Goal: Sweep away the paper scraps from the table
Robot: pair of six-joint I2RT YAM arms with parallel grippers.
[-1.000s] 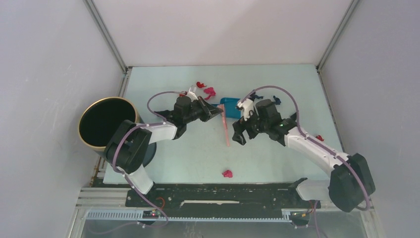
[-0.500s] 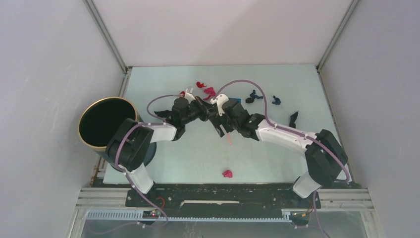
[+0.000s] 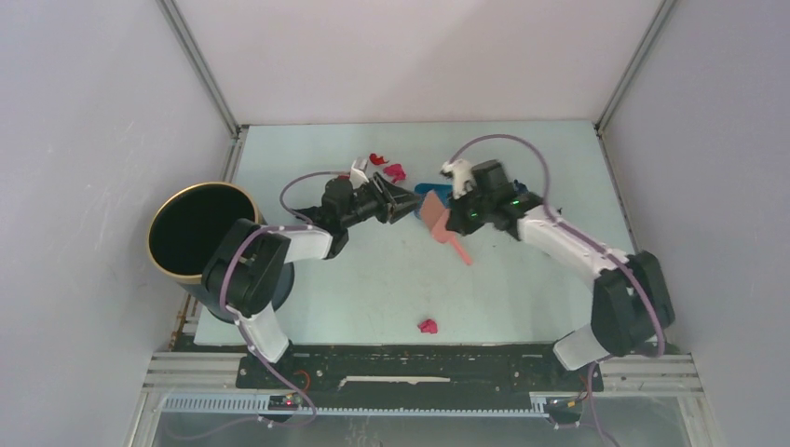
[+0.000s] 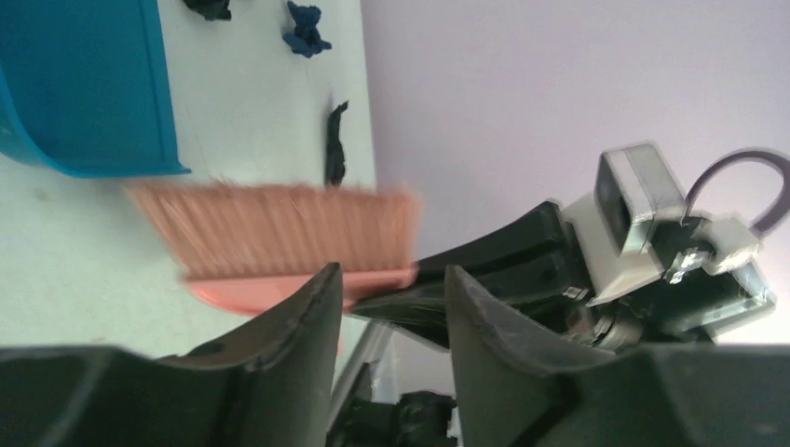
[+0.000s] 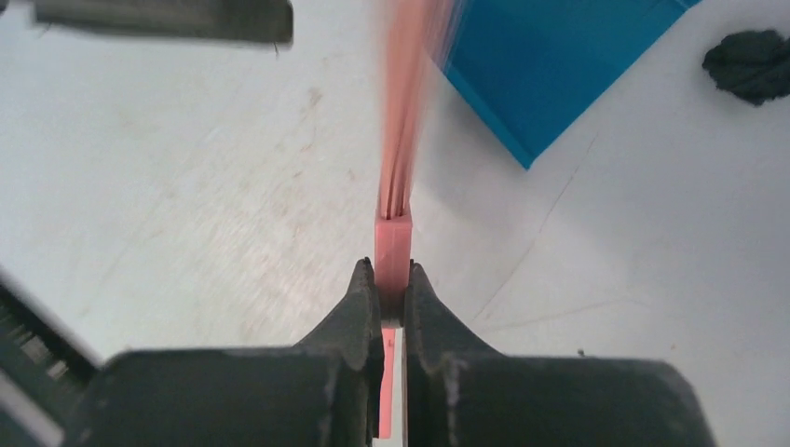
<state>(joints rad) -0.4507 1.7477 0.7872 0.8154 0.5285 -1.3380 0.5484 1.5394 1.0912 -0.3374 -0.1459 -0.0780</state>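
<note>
My right gripper (image 5: pixel 392 279) is shut on the head of the pink hand brush (image 5: pixel 393 242), whose bristles point toward the blue dustpan (image 5: pixel 550 65). From above, the brush (image 3: pixel 438 219) hangs tilted between both arms, the dustpan (image 3: pixel 430 190) just behind it. The left gripper (image 4: pixel 391 279) stands open and empty just beside the brush head (image 4: pixel 279 233). On the table (image 3: pixel 307 149) lie paper scraps: red (image 3: pixel 376 158) and magenta (image 3: pixel 395 171) at the back, and a magenta one (image 3: pixel 428 326) near the front. A black one (image 4: pixel 335 144) and a blue one (image 4: pixel 306 28) lie beyond the brush.
A tall black bin with a gold rim (image 3: pixel 191 228) stands off the table's left edge. Grey-white walls close in the back and both sides. A black rail (image 3: pixel 410 368) runs along the front. Another black scrap (image 5: pixel 753 63) lies right of the dustpan.
The right arm swung left to the brush, shut on its head and carried it right. The left gripper, shut at the brush before, has opened and let go.
</note>
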